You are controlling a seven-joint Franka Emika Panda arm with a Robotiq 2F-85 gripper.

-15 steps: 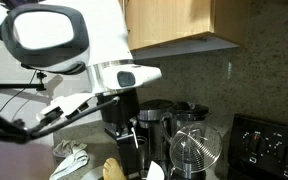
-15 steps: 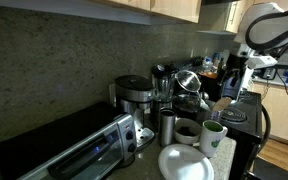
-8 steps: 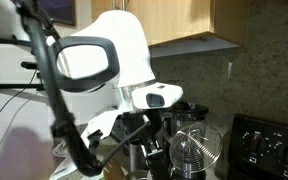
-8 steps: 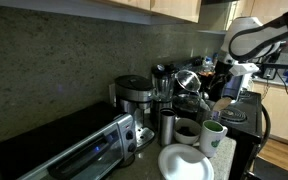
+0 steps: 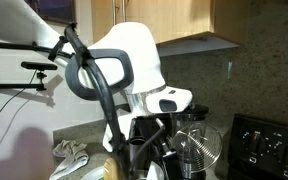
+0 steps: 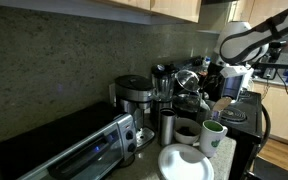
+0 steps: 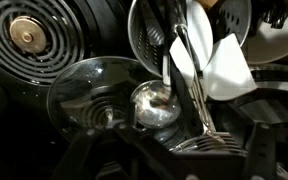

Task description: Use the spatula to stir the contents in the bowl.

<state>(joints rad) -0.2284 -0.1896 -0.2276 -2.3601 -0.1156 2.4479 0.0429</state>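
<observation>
The yellowish-tan spatula stands upright just beside my arm; in an exterior view it leans up behind the mug. The white plate sits at the counter's front edge, apart from my gripper. My gripper hangs above the spatula and the stove end of the counter. In the wrist view its dark jaws hover over a steel ladle and a glass lid. The jaws are in shadow and their opening is not readable. Nothing is visibly held.
A toaster oven, coffee maker, steel cup, dark bowl and white mug crowd the counter. A wire-ribbed glass carafe and crumpled cloth flank my arm. A stove burner is nearby.
My arm has swung in over the counter items and lowered; in an exterior view it now fills the middle, and the gripper sits closer to the carafe and spatula.
</observation>
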